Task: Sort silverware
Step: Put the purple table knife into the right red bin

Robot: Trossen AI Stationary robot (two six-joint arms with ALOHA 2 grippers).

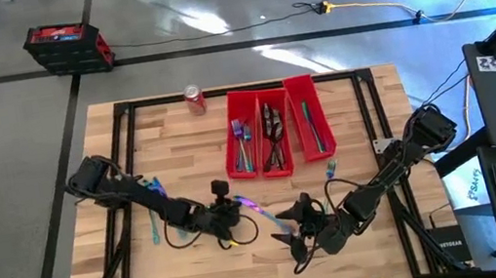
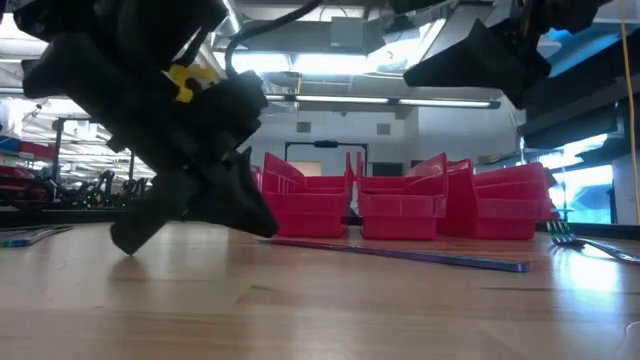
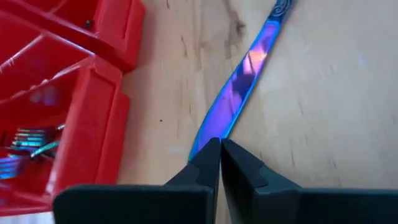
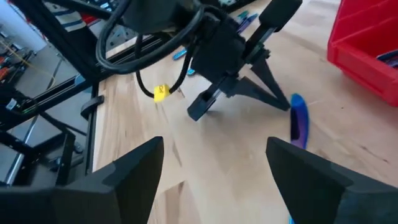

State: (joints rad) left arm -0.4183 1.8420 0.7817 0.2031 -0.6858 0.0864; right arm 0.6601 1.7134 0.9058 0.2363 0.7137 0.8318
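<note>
The wooden table point(image 1: 198, 265) fills most of what I can see from above, with three long red bins point(image 1: 271, 126) standing side by side at about twelve o'clock from its middle. The left bin holds teal forks, the middle one dark spoons, the right one a few blue-green pieces. A red soda can point(image 1: 194, 99) stands just beside the bins, toward ten o'clock of them.

The left arm reaches in from nine o'clock, and the left gripper point(image 1: 238, 206) sits low at the table's centre. Its fingers point(image 3: 208, 165) are pressed together, with nothing between them, the tips just by one end of an iridescent blue-purple knife point(image 3: 239, 93). The knife lies flat on the wood, running away from the tips toward five o'clock in the overhead view. From table height it shows as a thin purple line point(image 2: 400, 254) in front of the bins.

The right arm comes in from three o'clock. The right gripper point(image 1: 291, 226) hangs at five o'clock of the left one, near the knife's far end, its fingers point(image 4: 134, 165) spread wide with nothing between them.

More silverware lies loose: a fork point(image 1: 329, 167) at four o'clock of the bins, and a few teal pieces point(image 1: 154, 212) at eight o'clock, by the left arm.
</note>
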